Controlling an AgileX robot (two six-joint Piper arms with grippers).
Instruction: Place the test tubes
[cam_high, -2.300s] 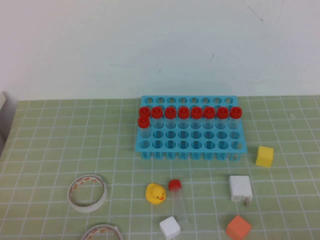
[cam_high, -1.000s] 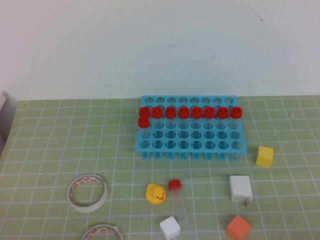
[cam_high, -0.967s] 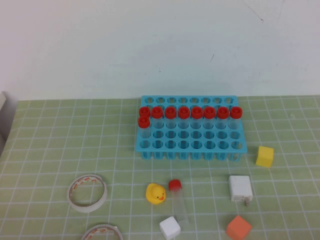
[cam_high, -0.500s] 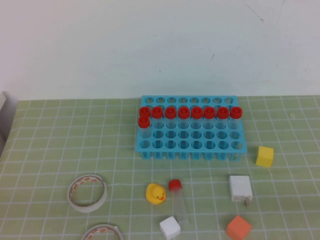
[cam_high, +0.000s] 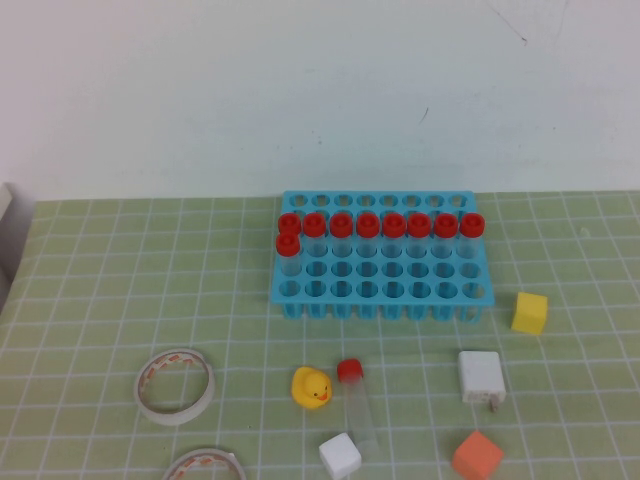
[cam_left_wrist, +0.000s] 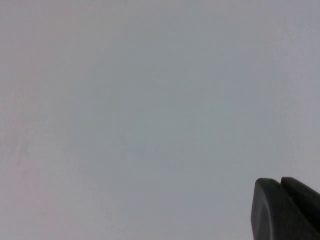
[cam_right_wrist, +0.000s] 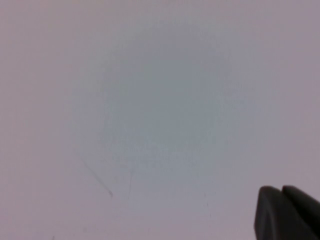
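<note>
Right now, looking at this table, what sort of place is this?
Probably a lab-style practice bench: a blue rack of red-capped test tubes, a gridded green mat, a toy duck. The left arm's fingers and right arm's fingers, shut, face a plain pale surface.

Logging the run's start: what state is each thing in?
Loose test tube: capped, lying flat on the mat.
Rack: partly filled, most holes empty.
Racked tubes: nine, capped, upright.
Left end effector: shut, away from the mat.
Right end effector: shut, away from the mat.
</note>
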